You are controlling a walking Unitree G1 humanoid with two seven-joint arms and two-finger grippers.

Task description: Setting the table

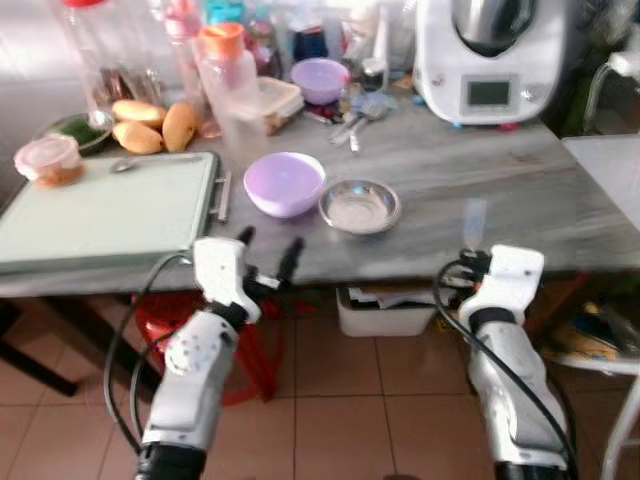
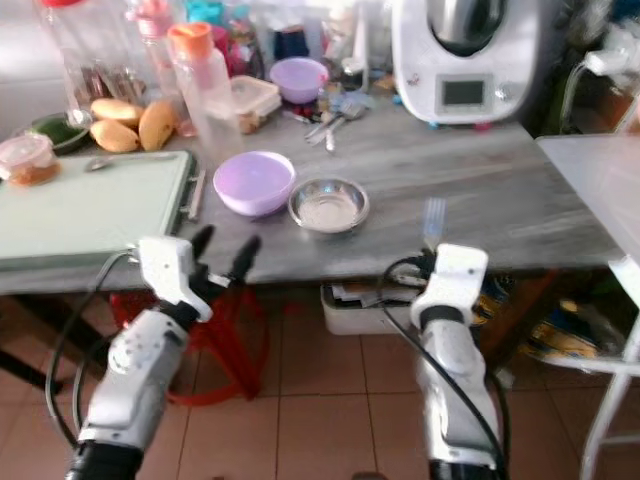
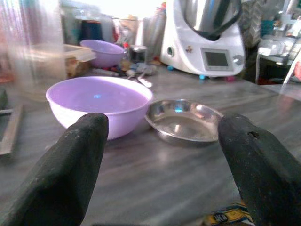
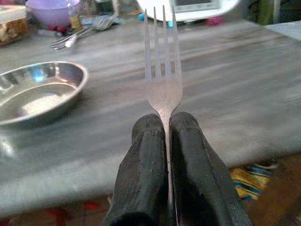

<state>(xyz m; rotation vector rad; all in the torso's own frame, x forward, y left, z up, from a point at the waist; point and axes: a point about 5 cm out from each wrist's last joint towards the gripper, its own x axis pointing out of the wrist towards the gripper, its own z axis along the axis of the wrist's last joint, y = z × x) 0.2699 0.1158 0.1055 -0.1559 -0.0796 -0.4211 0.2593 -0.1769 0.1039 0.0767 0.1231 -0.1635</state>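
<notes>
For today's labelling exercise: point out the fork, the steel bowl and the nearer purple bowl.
fork (image 4: 162, 89), right wrist view, on the base of the tines above the shut right tool.
steel bowl (image 1: 360, 207), left eye view, on its inner bottom.
nearer purple bowl (image 1: 285, 182), left eye view, on its inside.

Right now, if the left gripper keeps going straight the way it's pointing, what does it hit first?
Probably the purple bowl. The open left gripper points across the table edge toward the bowl and the steel dish beside it, and the bowl looks nearer. Depth is hard to judge, so it might pass between them.
</notes>
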